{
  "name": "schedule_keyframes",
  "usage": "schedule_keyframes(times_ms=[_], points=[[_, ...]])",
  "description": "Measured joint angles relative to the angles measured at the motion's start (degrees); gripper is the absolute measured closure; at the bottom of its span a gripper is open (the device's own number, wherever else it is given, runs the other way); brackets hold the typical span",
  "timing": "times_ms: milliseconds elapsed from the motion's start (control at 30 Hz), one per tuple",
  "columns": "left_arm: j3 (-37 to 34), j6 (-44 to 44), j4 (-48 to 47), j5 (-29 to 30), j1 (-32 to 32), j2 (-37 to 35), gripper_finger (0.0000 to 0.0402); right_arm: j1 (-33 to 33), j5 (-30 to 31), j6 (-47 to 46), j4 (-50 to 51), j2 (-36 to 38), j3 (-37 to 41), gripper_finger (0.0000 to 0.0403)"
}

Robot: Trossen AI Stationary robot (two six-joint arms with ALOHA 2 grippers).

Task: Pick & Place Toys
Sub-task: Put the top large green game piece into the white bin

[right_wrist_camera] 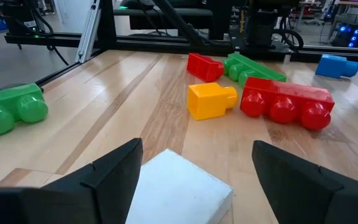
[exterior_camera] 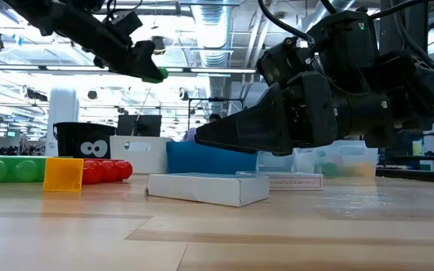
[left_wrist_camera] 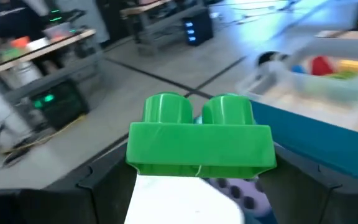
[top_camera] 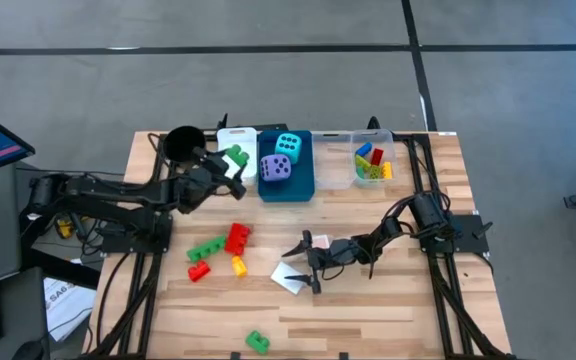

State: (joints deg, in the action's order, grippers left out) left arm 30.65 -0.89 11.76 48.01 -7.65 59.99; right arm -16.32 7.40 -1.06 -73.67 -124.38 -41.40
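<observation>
— Where's the left gripper [top_camera: 230, 167] now?

— Upper middle of the high view, clamped on a green brick [top_camera: 236, 156] over the white bin [top_camera: 230, 134]; releasing looks next.

— And the right gripper [top_camera: 306, 262]?

— Open above the white box [top_camera: 292, 277] on the bench [top_camera: 388, 310], lower centre; it stays still.

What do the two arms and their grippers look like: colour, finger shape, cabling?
Both arms are dark, near-black, with jointed segments. Black cables loop loosely along the right arm near its base. The left gripper and right gripper each have two dark, wedge-shaped fingers with flat inner faces. No markings visible.
</observation>
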Motion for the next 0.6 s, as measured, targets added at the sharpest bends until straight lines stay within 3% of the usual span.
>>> schedule_keyframes(times_ms=[167, 600], points=[[0.00, 4.95, -0.03, 0.34, -2.30, 0.02, 0.0111, 0.00, 0.04, 0.00, 0.00, 0.00, 0.01, 0.0104], [0.00, 5.25, -0.40, 0.46, -10.63, 0.07, 0.0102, 0.00, 0.11, -0.02, 1.43, 0.00, 0.01, 0.0104]])
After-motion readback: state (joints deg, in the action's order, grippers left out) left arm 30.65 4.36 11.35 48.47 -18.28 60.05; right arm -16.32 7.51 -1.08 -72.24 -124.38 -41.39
